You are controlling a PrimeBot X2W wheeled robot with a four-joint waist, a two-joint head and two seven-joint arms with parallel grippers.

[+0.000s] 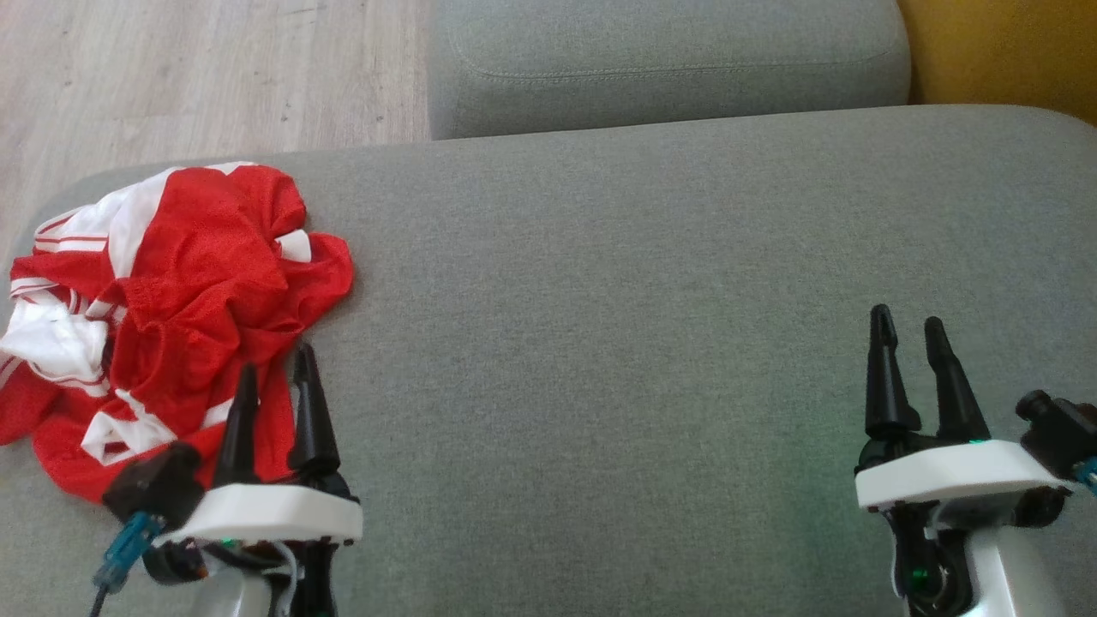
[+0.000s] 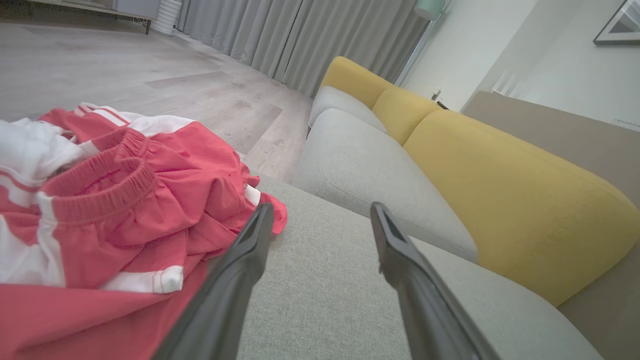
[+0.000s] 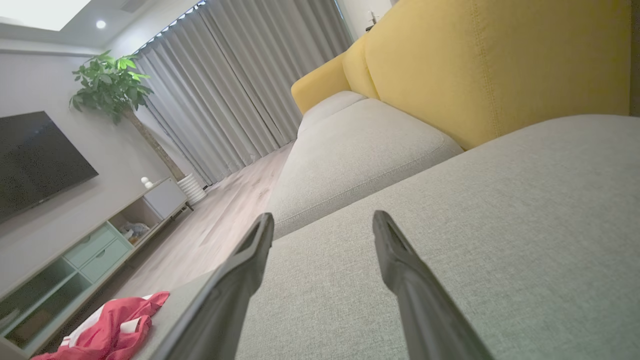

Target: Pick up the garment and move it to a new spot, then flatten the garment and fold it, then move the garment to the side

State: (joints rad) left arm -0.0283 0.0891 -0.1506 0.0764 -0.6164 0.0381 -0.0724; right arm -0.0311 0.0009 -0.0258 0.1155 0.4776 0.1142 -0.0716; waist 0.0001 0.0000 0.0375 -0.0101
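A crumpled red and white garment (image 1: 180,317) lies in a heap at the left end of the grey sofa cushion (image 1: 643,300). My left gripper (image 1: 276,370) hovers open at the heap's near right edge, nothing between its fingers. In the left wrist view the garment (image 2: 115,210) shows its elastic waistband just left of the open left gripper (image 2: 320,215). My right gripper (image 1: 907,327) stands open over bare cushion far to the right. The right wrist view shows the open right gripper (image 3: 322,222) and the garment (image 3: 107,327) at the lower left.
A second grey cushion (image 1: 668,60) lies beyond the first, with a yellow backrest (image 1: 1003,51) at the right. Wooden floor (image 1: 197,77) borders the cushion's left and far-left edges. A TV cabinet (image 3: 85,250), a television and a plant stand across the room.
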